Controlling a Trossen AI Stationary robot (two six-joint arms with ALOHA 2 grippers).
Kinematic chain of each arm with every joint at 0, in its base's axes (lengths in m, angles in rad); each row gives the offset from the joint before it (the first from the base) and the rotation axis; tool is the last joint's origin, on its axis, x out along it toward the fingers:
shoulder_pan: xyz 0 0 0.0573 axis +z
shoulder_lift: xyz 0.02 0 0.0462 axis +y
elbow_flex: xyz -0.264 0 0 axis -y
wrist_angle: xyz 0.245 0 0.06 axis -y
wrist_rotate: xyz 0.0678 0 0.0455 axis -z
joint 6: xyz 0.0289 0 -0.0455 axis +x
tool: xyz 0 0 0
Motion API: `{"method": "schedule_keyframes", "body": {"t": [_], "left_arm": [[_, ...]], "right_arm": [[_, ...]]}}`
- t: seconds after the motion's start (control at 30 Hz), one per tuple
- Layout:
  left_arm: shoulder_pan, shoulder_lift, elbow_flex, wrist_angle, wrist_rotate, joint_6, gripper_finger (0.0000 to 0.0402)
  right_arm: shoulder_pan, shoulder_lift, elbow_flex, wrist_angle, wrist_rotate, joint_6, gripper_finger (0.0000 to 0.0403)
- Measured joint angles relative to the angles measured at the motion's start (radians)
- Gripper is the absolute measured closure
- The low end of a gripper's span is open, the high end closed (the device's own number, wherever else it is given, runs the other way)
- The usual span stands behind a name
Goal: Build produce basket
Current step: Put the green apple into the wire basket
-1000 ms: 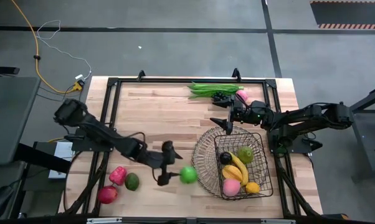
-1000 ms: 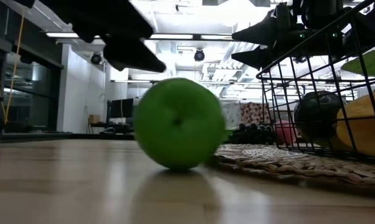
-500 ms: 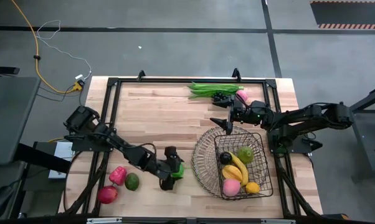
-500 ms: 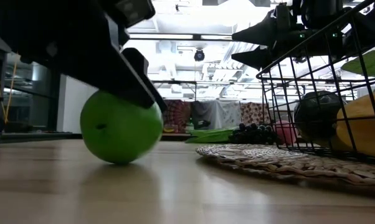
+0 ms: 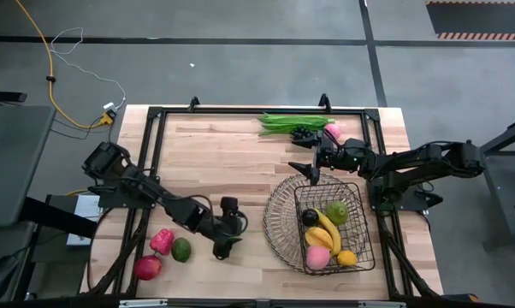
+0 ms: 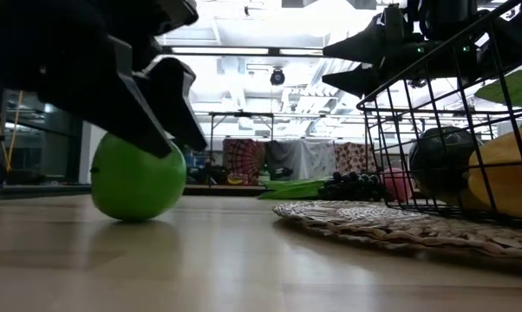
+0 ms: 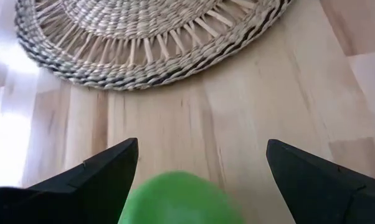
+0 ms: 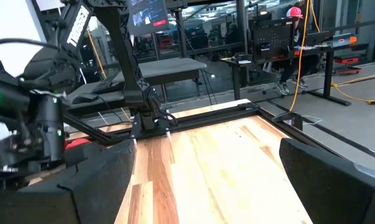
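A green apple (image 6: 140,178) rests on the wooden table, left of the basket (image 5: 275,218). My left gripper (image 5: 230,228) stands open over it, slanting down, one finger on either side (image 7: 200,168); from above the gripper hides the apple. The wire basket sits on a woven mat (image 7: 150,43) and holds bananas (image 5: 326,231), a peach (image 5: 317,257), a lemon (image 5: 347,257) and other produce. My right gripper (image 5: 307,161) waits open and level over the basket's far rim. My left gripper has the green apple (image 7: 178,199) between its open fingers, coming from above at a slant. Whether either finger (image 7: 106,171) touches the apple I cannot tell.
A red pepper (image 5: 162,241), an avocado (image 5: 181,250) and a red apple (image 5: 147,267) lie at the near left. Green beans (image 5: 292,122), dark grapes (image 5: 304,133) and a peach (image 5: 332,131) lie at the far edge. A black frame (image 5: 155,137) borders the table.
The green apple has rolled along the table toward the left edge, away from the basket. My left gripper has sunk a little, tipped downward and rolled about its own line, and now stands over the apple, still open.
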Motion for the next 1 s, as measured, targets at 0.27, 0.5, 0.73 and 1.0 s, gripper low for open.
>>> {"method": "schedule_keyframes", "body": {"t": [0.27,0.5,0.73,1.0], "left_arm": [[0.004,-0.105,0.003,-0.186,0.018,0.042,0.0057],[0.062,-0.158,0.003,-0.327,-0.065,-0.044,0.0057],[0.168,-0.129,0.001,-0.348,-0.023,-0.067,0.0057],[0.247,-0.111,0.001,-0.369,0.083,-0.074,0.0057]], "right_arm": [[0.000,0.000,0.000,-0.008,0.000,0.000,0.0015],[0.000,0.000,0.000,-0.014,0.000,0.000,0.0015],[0.000,0.000,0.000,-0.020,0.000,0.000,0.0015],[0.000,0.000,0.000,-0.030,0.000,0.000,0.0015]]}}
